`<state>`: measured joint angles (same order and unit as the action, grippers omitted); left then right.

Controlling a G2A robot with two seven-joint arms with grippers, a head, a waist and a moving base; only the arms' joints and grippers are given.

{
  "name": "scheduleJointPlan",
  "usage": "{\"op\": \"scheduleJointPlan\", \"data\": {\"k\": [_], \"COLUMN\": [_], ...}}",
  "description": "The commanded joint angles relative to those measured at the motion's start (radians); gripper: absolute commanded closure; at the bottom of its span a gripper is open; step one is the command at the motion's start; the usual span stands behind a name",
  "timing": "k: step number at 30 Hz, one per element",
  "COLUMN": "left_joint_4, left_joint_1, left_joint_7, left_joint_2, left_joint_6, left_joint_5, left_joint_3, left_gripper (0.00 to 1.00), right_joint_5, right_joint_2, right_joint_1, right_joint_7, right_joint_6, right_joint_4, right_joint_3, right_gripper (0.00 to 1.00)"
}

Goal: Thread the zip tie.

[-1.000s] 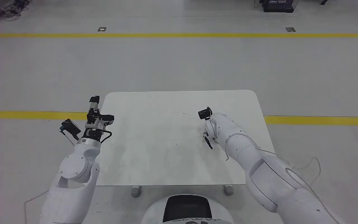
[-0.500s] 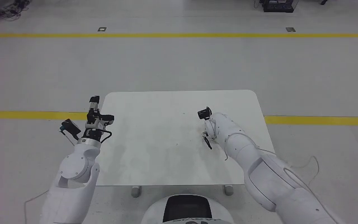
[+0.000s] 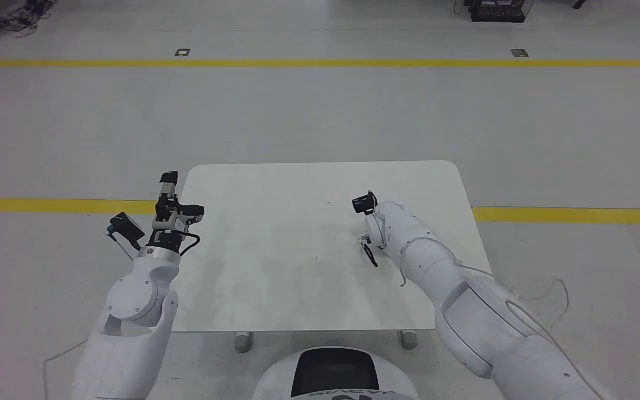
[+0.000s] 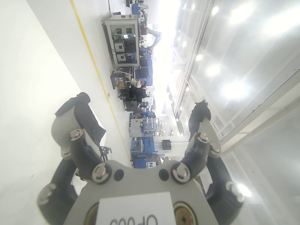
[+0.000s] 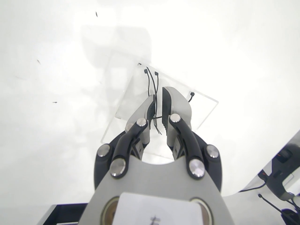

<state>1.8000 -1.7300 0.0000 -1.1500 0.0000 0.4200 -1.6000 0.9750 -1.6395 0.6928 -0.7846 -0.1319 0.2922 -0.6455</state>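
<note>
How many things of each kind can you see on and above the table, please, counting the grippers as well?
3 black zip ties, counted by the heads that show, lying on the tray
1 clear tray
1 white table
2 grippers: left gripper, right gripper
Total: 7

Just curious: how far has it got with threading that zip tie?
Nothing looks threaded yet. The right gripper is down over the black zip ties on the clear tray, jaws slightly apart around them. The left gripper hangs open and empty. Picking one up and threading it remain.
</note>
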Motion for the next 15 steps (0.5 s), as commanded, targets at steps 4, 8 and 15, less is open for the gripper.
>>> {"op": "scheduleJointPlan", "data": {"k": [4,8,15], "left_joint_4": [0.000,0.000,0.000], "left_joint_1": [0.000,0.000,0.000], "left_joint_7": [0.000,0.000,0.000], "left_joint_2": [0.000,0.000,0.000], "left_joint_6": [0.000,0.000,0.000], "left_joint_5": [0.000,0.000,0.000], "left_joint_3": [0.000,0.000,0.000], "left_gripper": [0.00,0.00,0.00], "right_joint_5": [0.004,0.009,0.015], "right_joint_2": [-0.003,-0.005,-0.007], "right_joint_1": [0.000,-0.002,-0.003], "right_joint_7": [-0.002,-0.002,-0.001], "right_joint_6": [-0.002,-0.010,-0.015], "right_joint_4": [-0.006,-0.009,-0.015], "right_joint_3": [-0.003,-0.005,-0.010], "right_gripper": [0.90,0.90,0.90]}}
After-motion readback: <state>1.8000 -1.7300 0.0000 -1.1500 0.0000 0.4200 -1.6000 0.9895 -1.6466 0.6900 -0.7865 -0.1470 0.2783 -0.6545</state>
